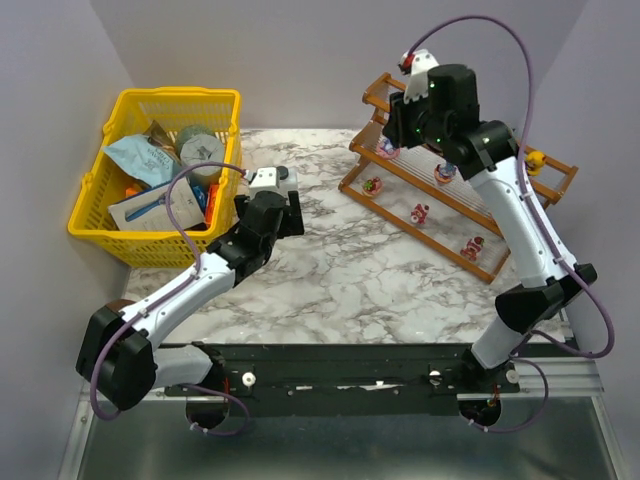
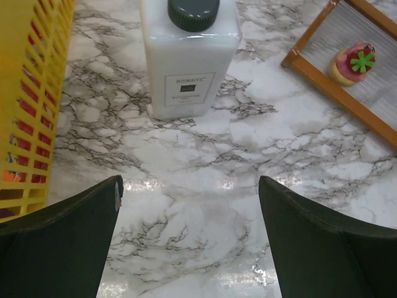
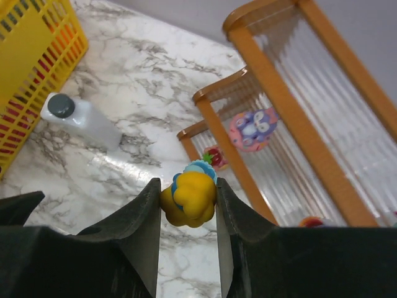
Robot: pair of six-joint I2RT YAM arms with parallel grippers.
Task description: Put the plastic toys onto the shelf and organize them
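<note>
Right gripper (image 3: 188, 194) is clamped across the middle of a small yellow rounded plastic figurine with a blue top (image 3: 189, 197). The slanted wooden-railed shelf with clear ribbed panels (image 3: 282, 105) lies just ahead and below. The toy is likely light, hard and slick, and its round sides could twist out, so pinching the widest part is safest. Pink-purple bunny toy (image 3: 251, 129) sits ahead on a panel. Left gripper (image 2: 190, 186) is spread apart and empty, with a white black-capped bottle (image 2: 189, 62) ahead of it.
</note>
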